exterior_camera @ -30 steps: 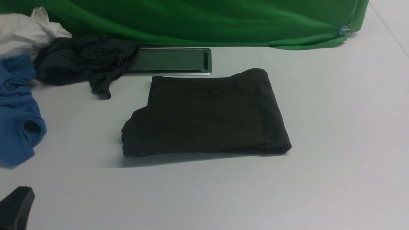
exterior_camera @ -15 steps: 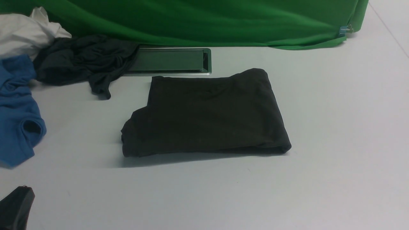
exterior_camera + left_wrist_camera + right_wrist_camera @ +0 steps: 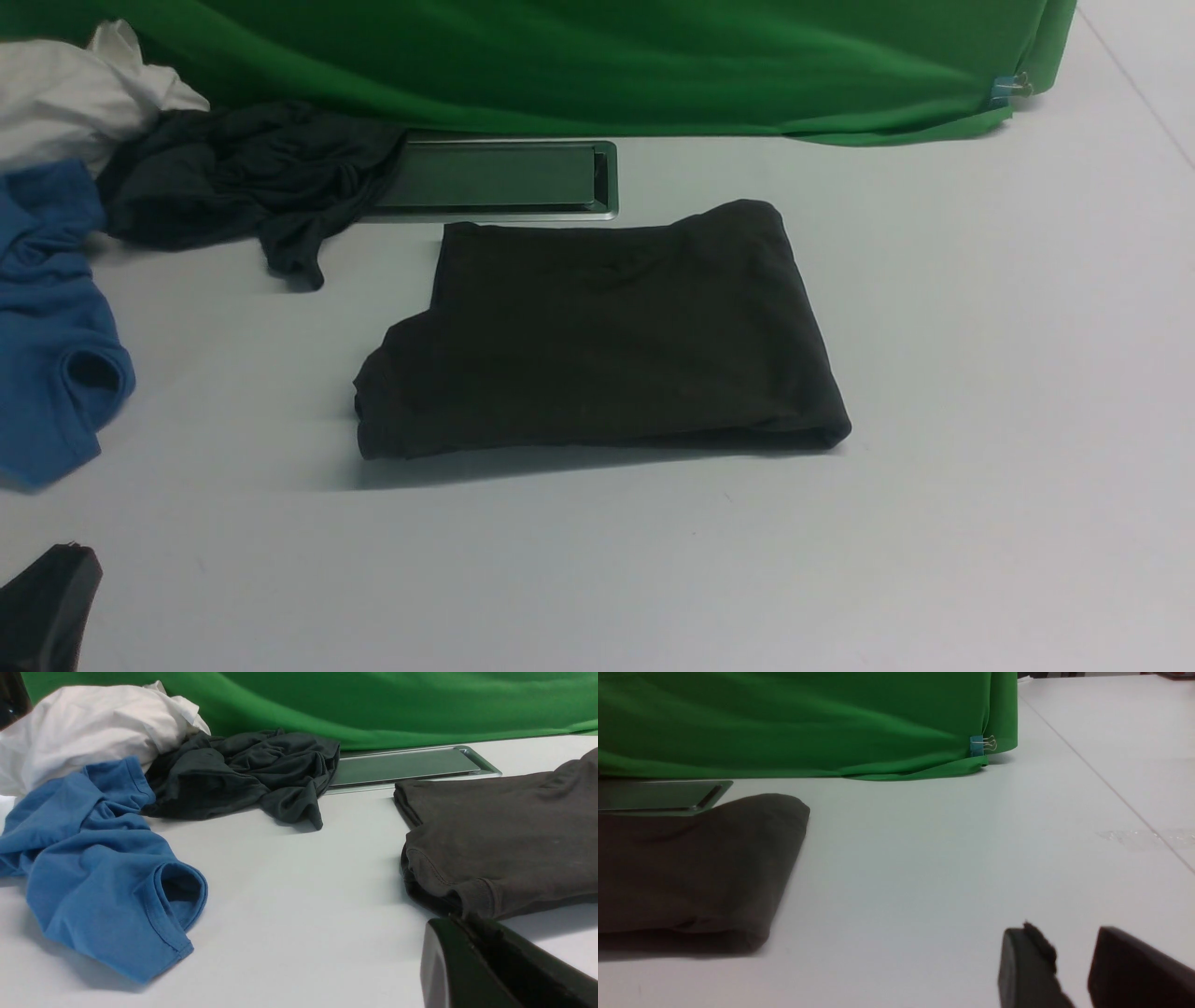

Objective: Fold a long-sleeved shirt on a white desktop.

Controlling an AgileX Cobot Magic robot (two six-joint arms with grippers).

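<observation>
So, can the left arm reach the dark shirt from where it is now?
Probably yes. The left gripper, shut and empty, sits well to the left and in front of the shirt's near left corner, with only bare table between them.

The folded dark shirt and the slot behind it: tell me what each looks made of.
The long-sleeved shirt: soft matte knit, probably cotton jersey, judging by its stitched hems and limp folds. The cable slot: apparently brushed metal or metal-look plastic, with a shiny silvery rim and a dull grey, faintly reflective lid.
</observation>
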